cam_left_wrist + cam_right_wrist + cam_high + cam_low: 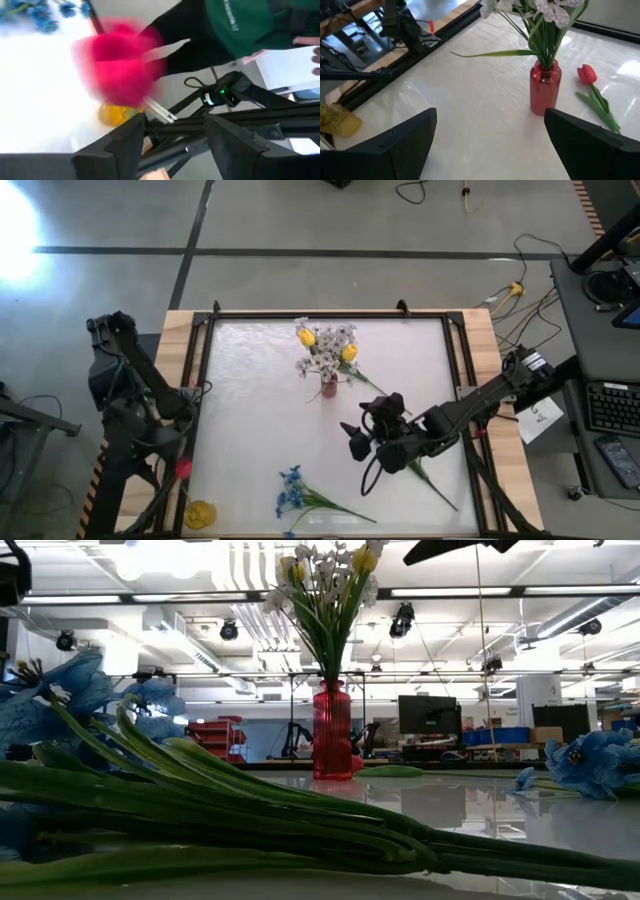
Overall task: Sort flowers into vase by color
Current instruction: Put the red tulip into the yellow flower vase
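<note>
A red ribbed vase stands upright at the table's far middle and holds white sprays and yellow tulips; it also shows in the low view. A red tulip lies flat on the table beside the vase. A bunch of blue flowers lies at the near edge. My right gripper is open and empty, above the table to the near right of the vase. My left gripper is open beyond the table's left edge. A blurred red bloom is just ahead of it; I cannot tell if they touch.
A yellow lump sits at the near left corner, just below the red bloom. A green stem runs out from under my right arm toward the near right. A black frame rims the table. A person in a green top is at the table's near side.
</note>
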Available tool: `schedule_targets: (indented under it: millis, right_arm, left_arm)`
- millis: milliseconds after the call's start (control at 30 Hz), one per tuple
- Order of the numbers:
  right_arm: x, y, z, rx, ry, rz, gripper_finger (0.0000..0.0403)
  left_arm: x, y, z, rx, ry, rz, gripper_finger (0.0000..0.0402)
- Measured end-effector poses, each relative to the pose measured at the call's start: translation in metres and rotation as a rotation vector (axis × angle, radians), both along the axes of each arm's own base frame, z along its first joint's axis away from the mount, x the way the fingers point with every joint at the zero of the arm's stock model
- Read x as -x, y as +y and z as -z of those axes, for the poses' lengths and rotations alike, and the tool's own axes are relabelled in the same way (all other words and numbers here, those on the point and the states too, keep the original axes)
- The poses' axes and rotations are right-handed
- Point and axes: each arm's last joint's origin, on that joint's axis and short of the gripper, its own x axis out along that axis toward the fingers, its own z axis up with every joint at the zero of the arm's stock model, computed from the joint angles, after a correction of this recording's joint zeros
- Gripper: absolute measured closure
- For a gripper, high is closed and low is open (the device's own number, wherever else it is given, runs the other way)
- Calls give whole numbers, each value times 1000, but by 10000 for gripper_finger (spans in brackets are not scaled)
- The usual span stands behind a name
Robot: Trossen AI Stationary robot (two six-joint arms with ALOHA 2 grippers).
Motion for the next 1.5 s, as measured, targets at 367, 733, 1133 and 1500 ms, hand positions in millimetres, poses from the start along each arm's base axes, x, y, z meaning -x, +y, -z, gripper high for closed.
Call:
schedule_targets:
  millis: [367, 733, 1133, 1500]
  right_arm:
    - [4, -17, 21, 76, 231, 39, 42]
    - [-12, -97, 100, 35, 599, -106, 42]
    - [40, -164, 173, 131, 372, -225, 72]
    - [47, -237, 199, 131, 258, -262, 78]
  left_arm:
    - [31, 76, -28, -383, -64, -398, 188]
    - [35, 113, -14, -273, -441, -1048, 236]
    - [-2, 64, 36, -162, -629, -1338, 272]
    - [-32, 83, 48, -239, -545, -1642, 296]
